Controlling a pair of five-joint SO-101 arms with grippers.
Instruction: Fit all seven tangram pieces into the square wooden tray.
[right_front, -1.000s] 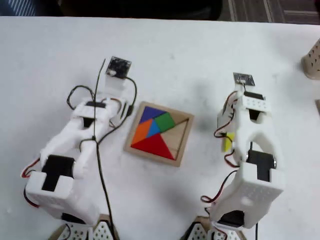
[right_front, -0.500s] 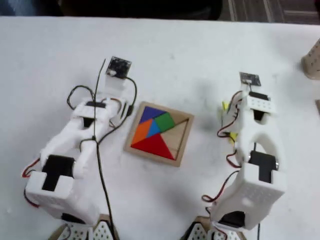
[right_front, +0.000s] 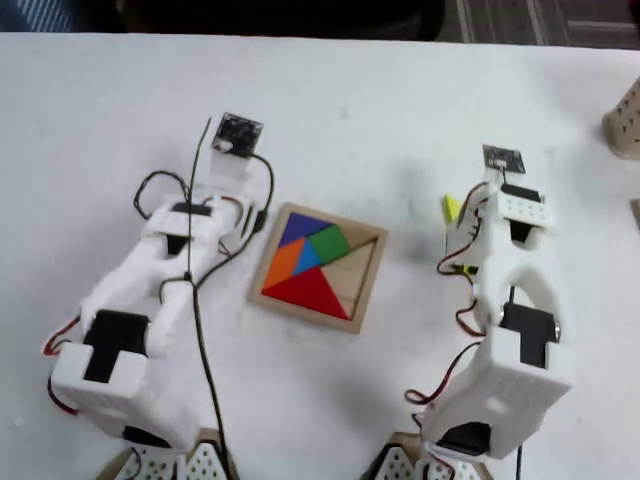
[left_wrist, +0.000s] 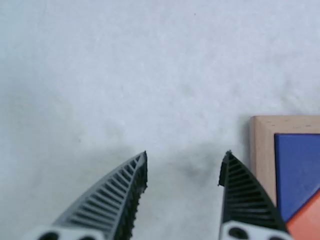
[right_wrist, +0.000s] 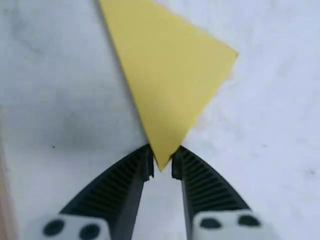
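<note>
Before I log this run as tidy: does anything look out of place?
Yes. The yellow triangle is outside the wooden tray, one corner pinched in the right gripper, while the tray has a bare gap on the side facing that gripper.

We look down on a white, faintly mottled table (right_front: 380, 90) under soft, even light. Past its far edge we make out a dark strip (right_front: 250, 15) and a grey striped surface (right_front: 540, 20). A tan perforated block (right_front: 625, 120) sits at the table's side.
</note>
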